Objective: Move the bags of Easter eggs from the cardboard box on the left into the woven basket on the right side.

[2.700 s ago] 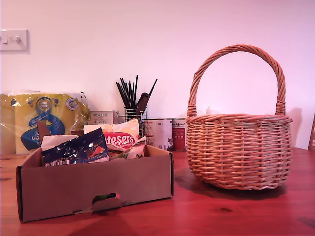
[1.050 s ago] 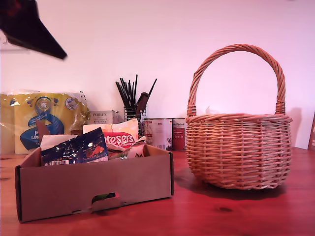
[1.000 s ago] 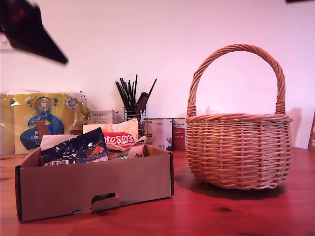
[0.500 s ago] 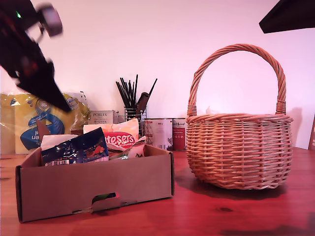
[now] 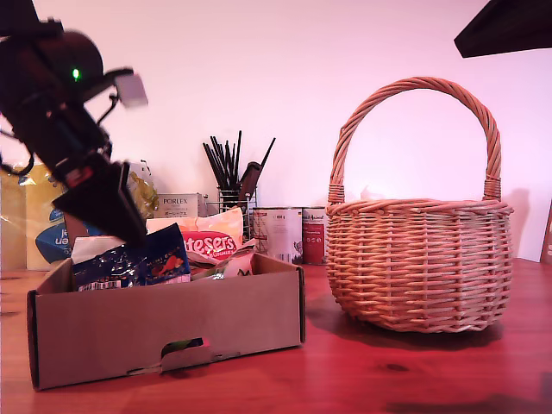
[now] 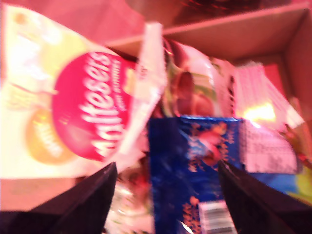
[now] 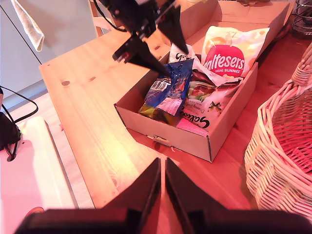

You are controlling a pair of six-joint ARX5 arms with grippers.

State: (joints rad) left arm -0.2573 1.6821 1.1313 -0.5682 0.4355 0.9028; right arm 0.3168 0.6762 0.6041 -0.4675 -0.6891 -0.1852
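The cardboard box (image 5: 172, 328) stands at the exterior view's left with several bags of Easter eggs in it. A dark blue bag (image 5: 129, 263) leans at its front, a cream Maltesers bag (image 5: 210, 244) behind it, and white bags lie underneath. My first gripper (image 5: 129, 228) hangs over the box, open, tips just above the blue bag (image 6: 190, 165), which shows between its fingers (image 6: 92, 200); the Maltesers bag (image 6: 83, 107) lies beside. The woven basket (image 5: 418, 263) stands at the exterior view's right. My second gripper (image 7: 163, 190) is shut and empty, high above the table between box (image 7: 165, 131) and basket (image 7: 287, 141).
Behind the box are a yellow-and-blue multipack (image 5: 52, 216), a small Porlex carton (image 5: 177, 205), a black wire utensil holder (image 5: 233, 185) and tins (image 5: 289, 233). The second arm (image 5: 504, 26) shows at the exterior view's top right. The table edge (image 7: 63, 126) drops to a floor with cables.
My first arm has come down from the exterior view's upper left to the blue bag in the box. The second arm entered at the top right and has held still since.
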